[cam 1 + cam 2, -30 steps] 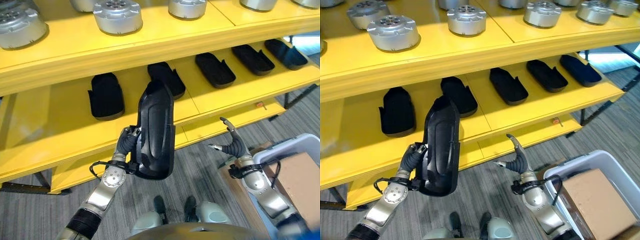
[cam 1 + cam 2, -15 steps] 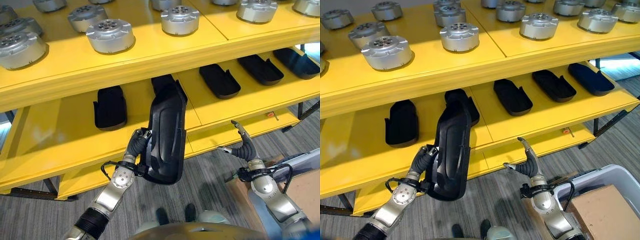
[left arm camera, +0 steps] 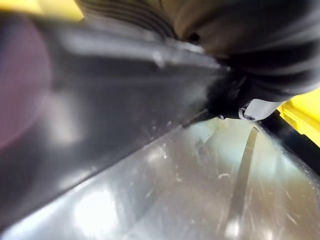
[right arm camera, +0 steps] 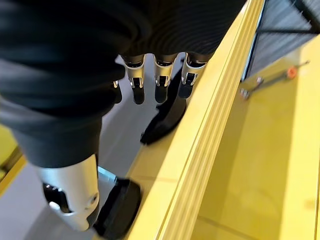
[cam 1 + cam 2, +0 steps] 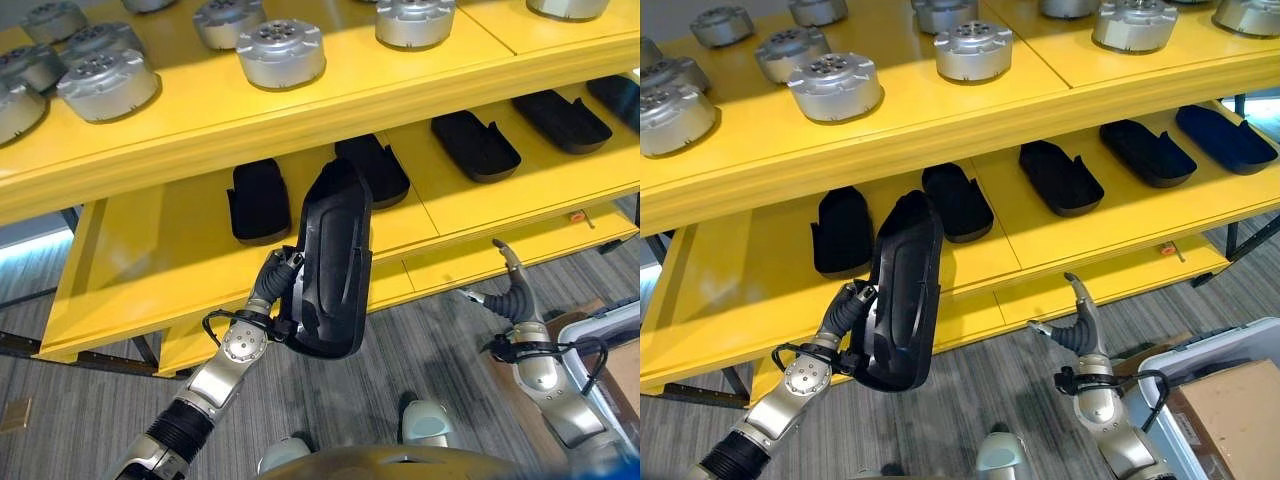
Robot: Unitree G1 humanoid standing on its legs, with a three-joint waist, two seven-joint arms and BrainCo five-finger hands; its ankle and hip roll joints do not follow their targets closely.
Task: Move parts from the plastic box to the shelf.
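The left hand [image 5: 272, 290] is clamped on a long black moulded plastic shell part [image 5: 330, 262], its fingers curled round the part's left edge, holding it upright in front of the yellow three-tier metal shelf [image 5: 130, 280]. The part's upper end overlaps the front of the shelf's middle tier, between two flat black plastic parts already lying there: one [image 5: 257, 199] to its left and one [image 5: 372, 168] to its right. Further right along the same tier lie more black parts of the same kind, among them one [image 5: 475, 145] and another [image 5: 561, 120]. On the shelf's upper tier stand round silver-grey metal housings, such as one [image 5: 281, 52] above the held part and one [image 5: 108, 84] further left.

The right hand [image 5: 509, 288] hangs in the air below and in front of the shelf's lower right edge, well apart from the held part, its fingers spread and empty. To the right of that hand, away from the shelf, the rim of a light plastic box [image 5: 1200, 347] shows, with a brown cardboard piece [image 5: 1230, 410] in it.
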